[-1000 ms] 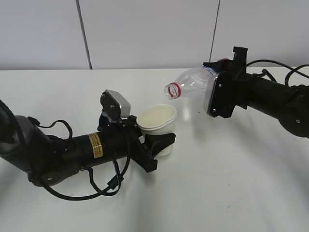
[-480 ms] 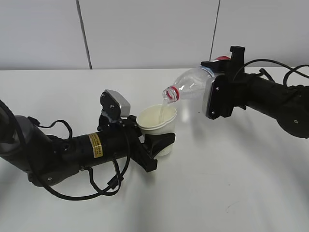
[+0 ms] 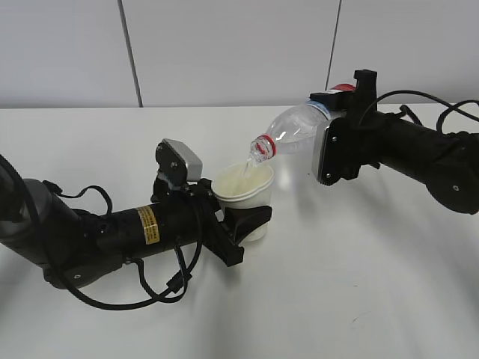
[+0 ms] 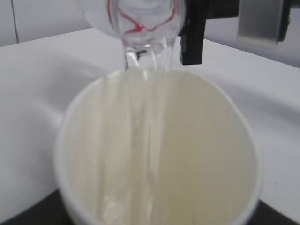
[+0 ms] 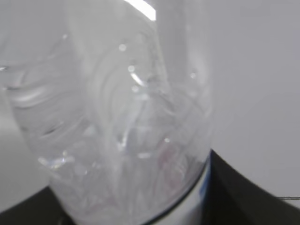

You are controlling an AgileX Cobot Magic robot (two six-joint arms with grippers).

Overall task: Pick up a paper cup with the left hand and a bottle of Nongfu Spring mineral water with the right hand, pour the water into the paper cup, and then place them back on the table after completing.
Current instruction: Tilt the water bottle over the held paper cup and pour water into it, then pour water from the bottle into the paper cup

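The water (image 4: pixel 140 117) is running in a clear stream from the bottle (image 3: pixel 293 129) into the paper cup (image 3: pixel 245 187), near the centre of the exterior view. The bottle is lying tilted, red-ringed mouth down and to the left, just above the cup's far rim, so the stream is landing inside. The right hand (image 3: pixel 333 146), reaching in from the right edge, is clamping the bottle's body near its base, leaving the neck free. The left hand (image 3: pixel 243 217), coming from the lower left, is holding its jaws around the cup's lower wall, keeping the cup upright and its mouth open upward over the table (image 3: pixel 359 284).

The cup's base is hidden behind the gripper, so whether it is touching the table is unclear. The water level is hard to read, and the right wrist view is showing only blurred plastic.
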